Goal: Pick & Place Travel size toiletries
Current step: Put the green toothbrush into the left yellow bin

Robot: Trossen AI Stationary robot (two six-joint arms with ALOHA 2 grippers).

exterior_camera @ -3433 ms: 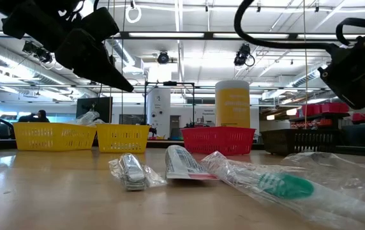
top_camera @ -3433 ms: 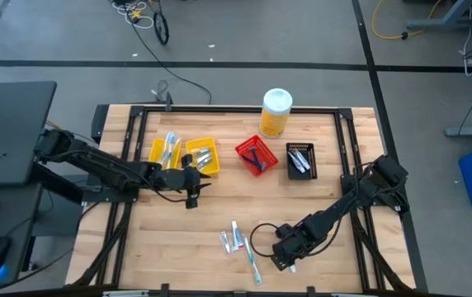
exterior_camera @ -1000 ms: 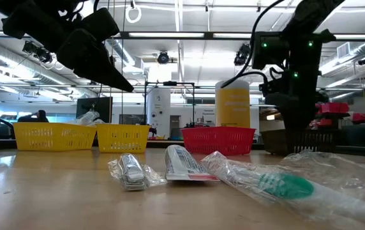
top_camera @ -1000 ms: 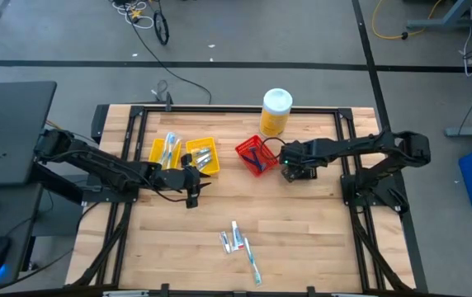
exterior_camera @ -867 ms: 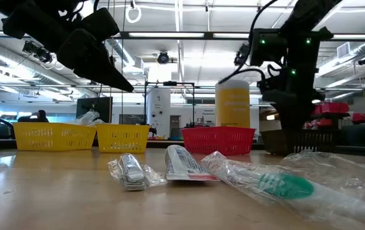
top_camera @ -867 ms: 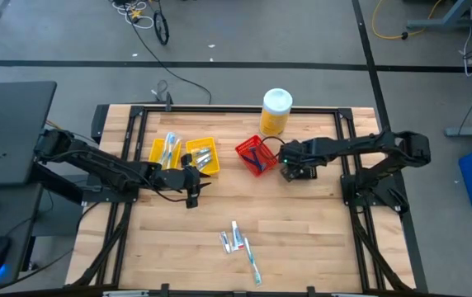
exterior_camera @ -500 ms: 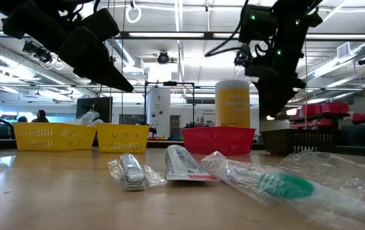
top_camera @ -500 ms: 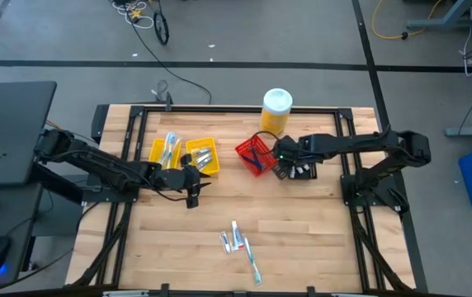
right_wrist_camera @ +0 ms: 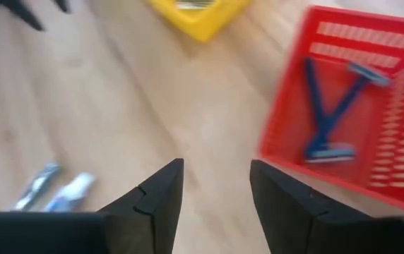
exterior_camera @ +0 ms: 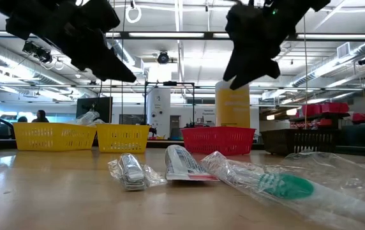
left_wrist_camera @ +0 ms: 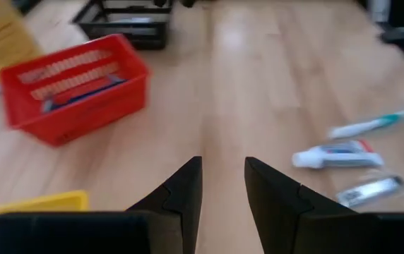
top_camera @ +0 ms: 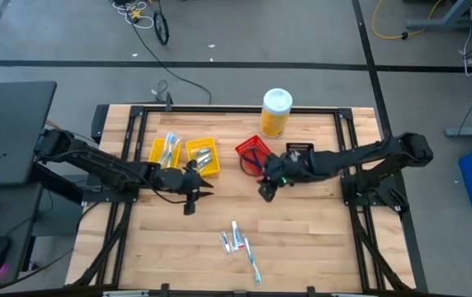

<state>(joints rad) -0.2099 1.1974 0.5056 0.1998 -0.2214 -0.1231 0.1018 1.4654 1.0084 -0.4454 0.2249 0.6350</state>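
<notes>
A wide strip of bare table (top_camera: 318, 239) runs across the lower half of the high view, broken only by the loose toiletries (top_camera: 238, 243) at lower centre. Along the upper part stand the obstacles: two yellow bins (top_camera: 185, 154), red bin (top_camera: 251, 152), black bin (top_camera: 302, 151) and the canister (top_camera: 276, 112) behind them. The left gripper (top_camera: 200, 189) and right gripper (top_camera: 265, 190) hang over the middle (both empty, fingers apart), leaving an open lane between them.
</notes>
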